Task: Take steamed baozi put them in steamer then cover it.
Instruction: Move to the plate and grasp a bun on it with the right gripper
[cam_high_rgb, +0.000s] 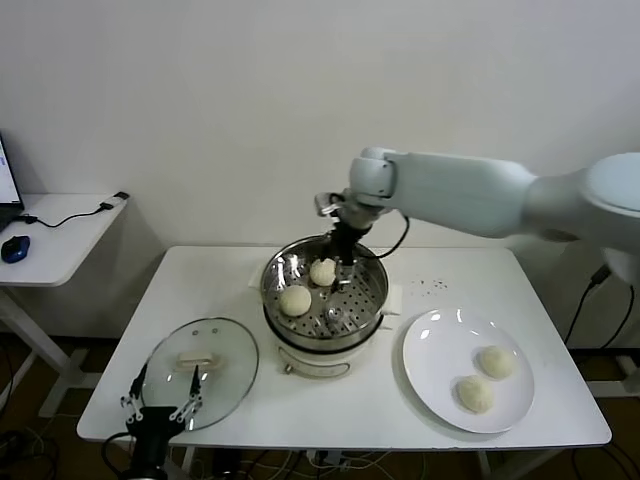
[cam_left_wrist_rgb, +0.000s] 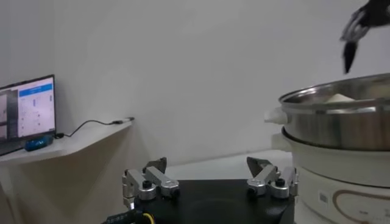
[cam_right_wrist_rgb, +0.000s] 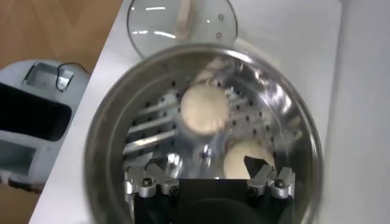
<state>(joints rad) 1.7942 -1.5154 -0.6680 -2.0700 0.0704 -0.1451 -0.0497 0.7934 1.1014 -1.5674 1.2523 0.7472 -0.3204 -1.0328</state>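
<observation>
The steamer (cam_high_rgb: 372, 300) stands mid-table, a shiny pot on a white base. Two cream-white baozi (cam_high_rgb: 295, 299) (cam_high_rgb: 322, 271) lie on its perforated tray. Two more baozi (cam_high_rgb: 496, 361) (cam_high_rgb: 474, 393) lie on the white plate (cam_high_rgb: 430, 350). My right gripper (cam_high_rgb: 340, 265) hangs open and empty over the steamer's far side, just beside the far baozi. In the right wrist view it (cam_right_wrist_rgb: 204, 165) is open above the tray, with one baozi (cam_right_wrist_rgb: 204, 108) ahead and one (cam_right_wrist_rgb: 239, 161) by a finger. The glass cover (cam_high_rgb: 225, 350) lies flat left of the steamer. My left gripper (cam_high_rgb: 165, 388) is open at the cover's near edge.
A side desk (cam_high_rgb: 60, 225) with a blue mouse stands at the far left, off the table. In the left wrist view the steamer wall (cam_left_wrist_rgb: 341, 125) rises close by. The cover (cam_right_wrist_rgb: 207, 18) also shows in the right wrist view beyond the pot.
</observation>
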